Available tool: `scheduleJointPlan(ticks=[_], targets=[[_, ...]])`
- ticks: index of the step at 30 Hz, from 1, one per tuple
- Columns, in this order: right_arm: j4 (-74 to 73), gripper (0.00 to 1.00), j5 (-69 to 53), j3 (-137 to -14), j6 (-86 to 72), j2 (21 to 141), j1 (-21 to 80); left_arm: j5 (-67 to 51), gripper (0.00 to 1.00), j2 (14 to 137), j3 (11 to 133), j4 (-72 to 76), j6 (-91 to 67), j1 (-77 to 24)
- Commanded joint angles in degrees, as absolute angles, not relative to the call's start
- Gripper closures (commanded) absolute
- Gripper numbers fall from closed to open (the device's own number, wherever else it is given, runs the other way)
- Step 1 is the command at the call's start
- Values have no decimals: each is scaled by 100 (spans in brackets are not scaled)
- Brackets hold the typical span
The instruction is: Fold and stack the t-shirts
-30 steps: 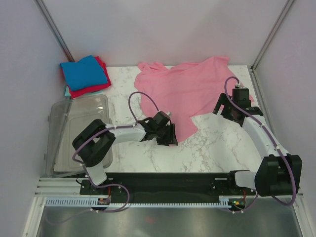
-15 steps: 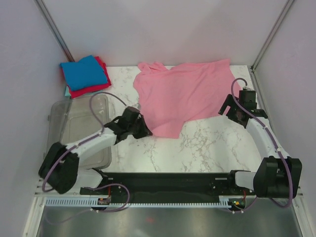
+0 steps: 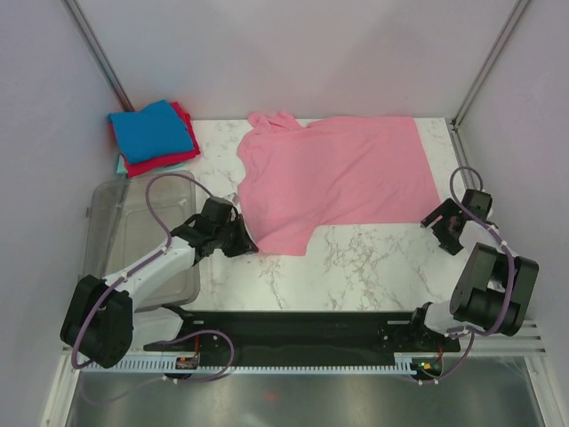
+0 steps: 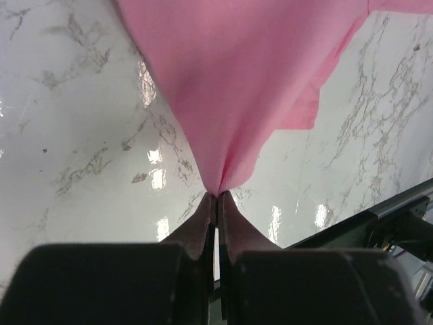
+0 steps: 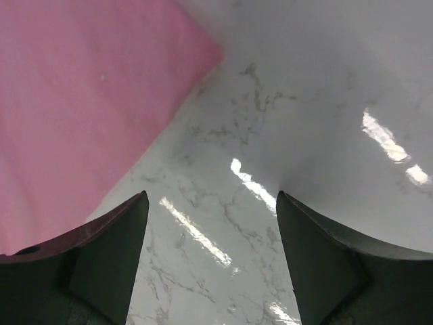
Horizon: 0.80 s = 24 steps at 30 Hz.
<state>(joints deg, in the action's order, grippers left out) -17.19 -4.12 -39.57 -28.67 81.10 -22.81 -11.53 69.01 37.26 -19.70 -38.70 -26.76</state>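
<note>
Pulled leftward since a second ago, the left gripper (image 3: 242,242) is now sitting just beside the clear tub (image 3: 105,233), and the pink shirt (image 3: 338,173) is lying flatter and wider across the marble table (image 3: 373,258). In the far left corner, a folded stack (image 3: 153,135) of blue, red and teal shirts is resting behind the tub. The left gripper's fingers are pressing together on the pink shirt's near-left edge, drawing the cloth into a taut point. At the right, the right gripper (image 5: 213,237) is hanging with its jaws spread over bare tabletop, just beside the shirt's near-right corner, gripping nothing.
</note>
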Motion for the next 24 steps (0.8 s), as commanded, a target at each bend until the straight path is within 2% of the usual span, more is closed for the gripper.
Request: scheduleJointPlan(ticks=[1, 8, 14, 17, 18, 21, 24], targets=[[-959, 19, -938, -3946, -3067, 8322, -2847, -1511, 98, 6882, 3604, -1741, -3612, -2654], [-484, 21, -712, -4314, -3278, 8911, -2918, -1591, 98, 6750, 3410, -1582, -3401, -2654], [-194, 28, -844, -4360, -3384, 9439, -2918, -1766, 98, 6689, 3384, -1485, -3357, -2646], [-123, 43, -844, -4307, -3366, 9457, -2918, -1854, 98, 6601, 3419, -1477, -3357, -2637], [-106, 53, -905, -4298, -3358, 9448, -2918, -1837, 98, 6566, 3428, -1494, -3357, -2637], [-53, 67, -1045, -4219, -3392, 9475, -2918, -1793, 98, 6548, 3437, -1485, -3357, -2637], [-44, 77, -1169, -4122, -3402, 9475, -2918, -1802, 98, 6557, 3419, -1477, -3375, -2637]])
